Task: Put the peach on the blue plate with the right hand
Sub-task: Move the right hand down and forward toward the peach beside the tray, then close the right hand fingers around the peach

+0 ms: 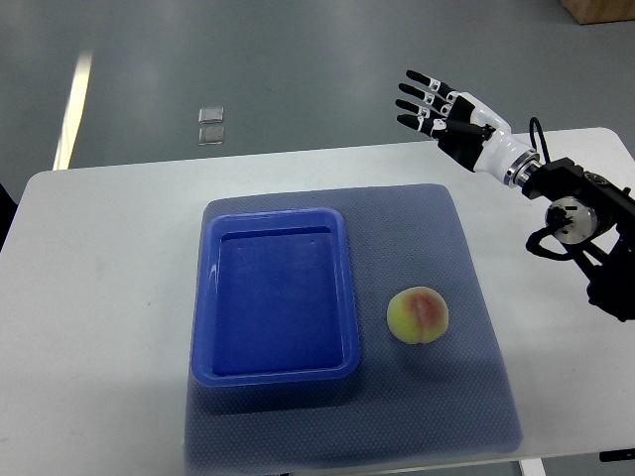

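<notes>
A yellow-green peach with a pink blush lies on the grey mat, just right of the blue plate. The blue plate is a deep rectangular tray and holds nothing. My right hand comes in from the right edge and hangs raised beyond the table's far edge, well up and right of the peach. Its fingers are spread and hold nothing. My left hand is out of the picture.
A grey mat covers the middle of the white table under the tray and the peach. Two small clear squares lie on the floor beyond the table.
</notes>
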You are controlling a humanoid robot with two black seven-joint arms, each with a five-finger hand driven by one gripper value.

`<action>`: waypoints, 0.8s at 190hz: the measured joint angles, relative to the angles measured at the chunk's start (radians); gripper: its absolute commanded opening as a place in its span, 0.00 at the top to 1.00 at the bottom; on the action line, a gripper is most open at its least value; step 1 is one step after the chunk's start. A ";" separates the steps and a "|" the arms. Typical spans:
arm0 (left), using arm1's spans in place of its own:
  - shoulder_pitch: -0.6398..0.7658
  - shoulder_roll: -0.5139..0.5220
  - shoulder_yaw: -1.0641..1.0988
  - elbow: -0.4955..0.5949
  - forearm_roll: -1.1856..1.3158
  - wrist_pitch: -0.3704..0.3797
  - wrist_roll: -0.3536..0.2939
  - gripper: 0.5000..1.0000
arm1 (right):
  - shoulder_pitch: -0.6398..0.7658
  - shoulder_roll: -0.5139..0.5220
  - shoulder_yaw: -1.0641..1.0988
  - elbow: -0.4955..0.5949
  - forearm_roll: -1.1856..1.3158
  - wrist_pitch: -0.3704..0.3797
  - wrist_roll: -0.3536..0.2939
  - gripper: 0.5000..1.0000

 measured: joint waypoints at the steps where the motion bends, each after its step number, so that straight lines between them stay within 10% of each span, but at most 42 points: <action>1: 0.000 0.000 0.000 0.000 0.000 0.000 0.000 0.00 | 0.002 -0.004 -0.005 0.004 -0.009 0.001 -0.001 0.14; 89: 0.000 0.000 0.000 0.001 0.000 0.000 -0.001 0.00 | 0.220 -0.406 -0.514 0.481 -0.481 0.184 -0.123 0.14; 152: 0.000 0.000 0.000 0.001 0.000 -0.001 0.000 0.00 | 0.215 -0.426 -0.562 0.548 -0.492 0.185 -0.140 0.14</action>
